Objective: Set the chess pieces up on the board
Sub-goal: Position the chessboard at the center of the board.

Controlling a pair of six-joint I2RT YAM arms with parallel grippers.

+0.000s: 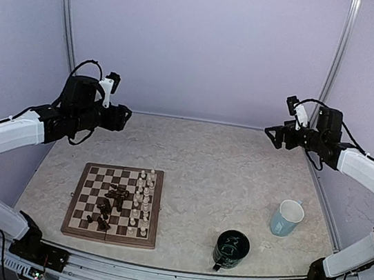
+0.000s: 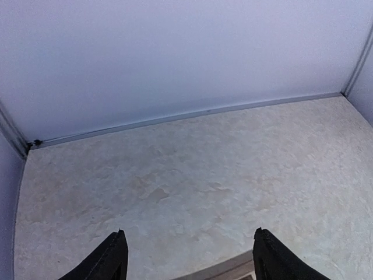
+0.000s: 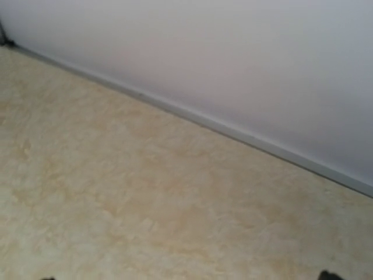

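Observation:
The board [image 1: 81, 198] lies at the front left of the table. Cream-white chess pieces [image 1: 142, 200] stand in two rows along its right side. Dark brown chess pieces [image 1: 111, 206] lie heaped near its middle. My left gripper [image 1: 123, 118] hangs high behind the board, open and empty. In the left wrist view its fingers [image 2: 111, 259] stand wide apart, with a strip of the board's border [image 2: 224, 271] between them. My right gripper [image 1: 273, 134] hangs high at the back right, open and empty. In the right wrist view only the two fingertips show, over bare table.
A light blue mug [image 1: 287, 218] stands at the right and a dark mug [image 1: 231, 249] near the front edge, right of the board. Walls close in the back and both sides, with metal posts [image 1: 68, 5] in the corners.

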